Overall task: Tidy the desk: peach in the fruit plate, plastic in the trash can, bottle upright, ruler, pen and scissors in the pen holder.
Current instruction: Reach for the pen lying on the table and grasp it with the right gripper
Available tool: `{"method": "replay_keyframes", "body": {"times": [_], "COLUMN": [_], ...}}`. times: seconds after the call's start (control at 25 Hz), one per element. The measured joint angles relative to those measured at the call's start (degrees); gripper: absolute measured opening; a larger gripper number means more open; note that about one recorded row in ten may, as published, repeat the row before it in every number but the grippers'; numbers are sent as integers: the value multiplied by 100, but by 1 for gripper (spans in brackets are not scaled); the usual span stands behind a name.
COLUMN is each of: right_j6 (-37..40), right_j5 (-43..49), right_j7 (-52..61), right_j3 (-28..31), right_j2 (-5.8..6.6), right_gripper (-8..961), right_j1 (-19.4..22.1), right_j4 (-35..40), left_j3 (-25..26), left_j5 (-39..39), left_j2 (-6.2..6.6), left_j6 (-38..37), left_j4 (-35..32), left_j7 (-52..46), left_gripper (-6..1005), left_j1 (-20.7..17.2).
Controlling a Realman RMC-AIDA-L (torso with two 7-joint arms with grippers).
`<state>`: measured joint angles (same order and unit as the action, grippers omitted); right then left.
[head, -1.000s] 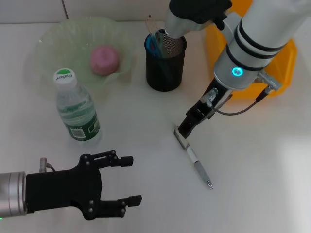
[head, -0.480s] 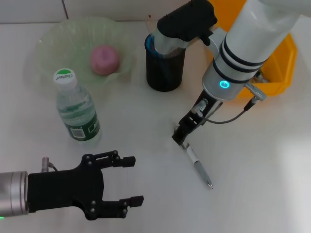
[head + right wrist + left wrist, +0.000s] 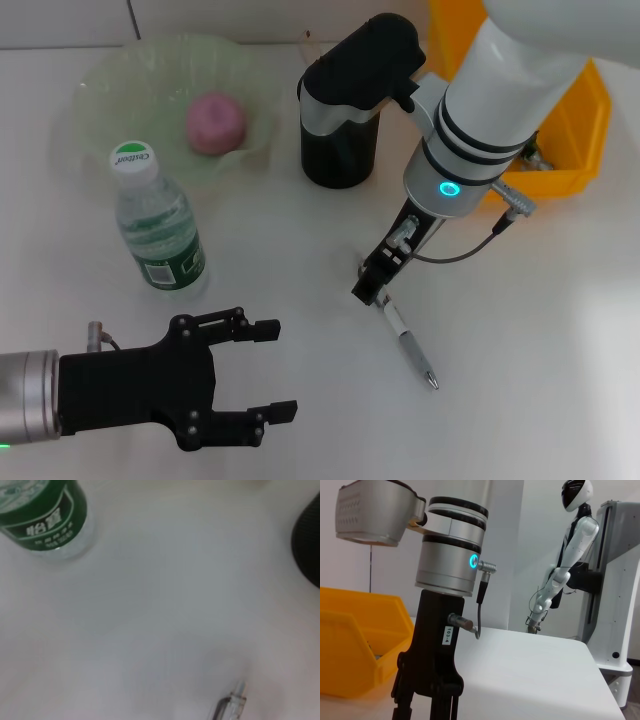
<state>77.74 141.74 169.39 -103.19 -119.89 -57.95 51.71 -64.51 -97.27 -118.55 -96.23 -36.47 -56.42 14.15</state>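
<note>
The pen (image 3: 410, 347) lies on the white desk (image 3: 280, 260); its end also shows in the right wrist view (image 3: 231, 706). My right gripper (image 3: 370, 288) is open and points down right at the pen's upper end; the left wrist view shows its fingers (image 3: 402, 702) apart. The peach (image 3: 215, 122) sits in the fruit plate (image 3: 110, 75). The bottle (image 3: 155, 225) stands upright. My right arm covers the mouth of the pen holder (image 3: 338, 160). The scissors, ruler and plastic do not show. My left gripper (image 3: 278, 368) is open and empty at the front left.
The yellow trash can (image 3: 575, 130) stands at the back right behind my right arm, and also shows in the left wrist view (image 3: 350, 645). The bottle (image 3: 45, 515) and the pen holder's edge (image 3: 307, 545) show in the right wrist view.
My right arm has swung left and lowered toward the pen's upper end; its wrist now hides the pen holder's mouth. The left gripper has barely moved.
</note>
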Motion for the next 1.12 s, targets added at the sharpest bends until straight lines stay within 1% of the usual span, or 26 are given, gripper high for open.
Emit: {"method": "replay_keyframes", "body": {"times": [0.12, 0.36, 0.52, 1.0, 1.12], "right_j6": [-27, -84, -172, -255, -329], "right_j5": [-29, -100, -162, -184, -421], "right_j7": [0, 0, -2, -3, -3], "right_j3": [-154, -201, -540, -623, -603], "right_j2": [1, 0, 0, 0, 0], "right_gripper": [769, 752, 740, 705, 696], "right_j1": [-35, -38, -36, -43, -55], "right_j4": [-5, -6, 19, 6, -159], "left_j3": [0, 3, 1, -9, -8], "left_j5": [5, 14, 16, 8, 9], "left_j2": [-1, -1, -1, -8, -10], "left_j6": [5, 8, 12, 16, -20], "left_j4": [0, 0, 0, 9, 9], "left_j7": [0, 0, 0, 0, 0], "left_gripper": [800, 800, 800, 800, 800], "left_j1": [0, 1, 11, 26, 26]}}
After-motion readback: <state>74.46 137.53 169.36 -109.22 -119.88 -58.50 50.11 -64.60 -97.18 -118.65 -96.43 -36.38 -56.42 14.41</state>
